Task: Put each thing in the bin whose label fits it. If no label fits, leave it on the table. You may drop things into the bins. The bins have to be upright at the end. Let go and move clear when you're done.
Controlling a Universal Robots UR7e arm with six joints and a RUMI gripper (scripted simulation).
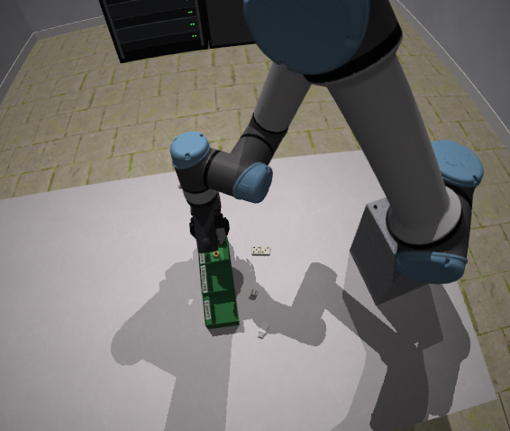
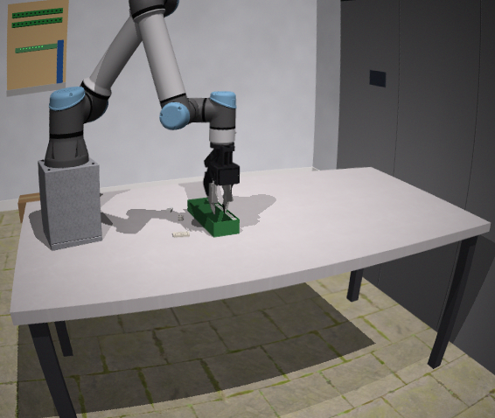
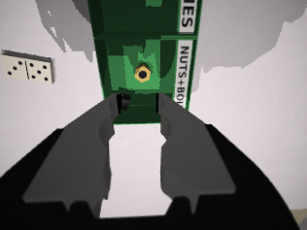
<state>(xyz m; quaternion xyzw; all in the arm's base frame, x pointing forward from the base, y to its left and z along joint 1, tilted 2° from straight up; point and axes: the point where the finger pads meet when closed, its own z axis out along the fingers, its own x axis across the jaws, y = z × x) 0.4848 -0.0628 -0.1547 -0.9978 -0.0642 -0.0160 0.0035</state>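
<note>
A green row of three bins (image 1: 218, 289) lies on the table, labelled nuts+bolts, batteries and games. It also shows in the exterior view (image 2: 212, 217) and the wrist view (image 3: 141, 57). A brass nut (image 3: 142, 74) lies on the floor of the nuts+bolts bin, also seen from above (image 1: 216, 253). My gripper (image 3: 139, 94) hangs over the end of that bin, fingers slightly apart with nothing between them, tips just above the rim (image 2: 219, 207). A white domino (image 1: 260, 251) lies on the table beside the bins, also in the wrist view (image 3: 28, 67).
Two small loose things lie on the table on the domino's side of the bins: a dark one (image 1: 253, 293) and a pale one (image 1: 261, 333). The arm's grey pedestal (image 1: 385, 250) stands at the table's edge. A small white speck (image 1: 189, 302) lies on the other side of the bins.
</note>
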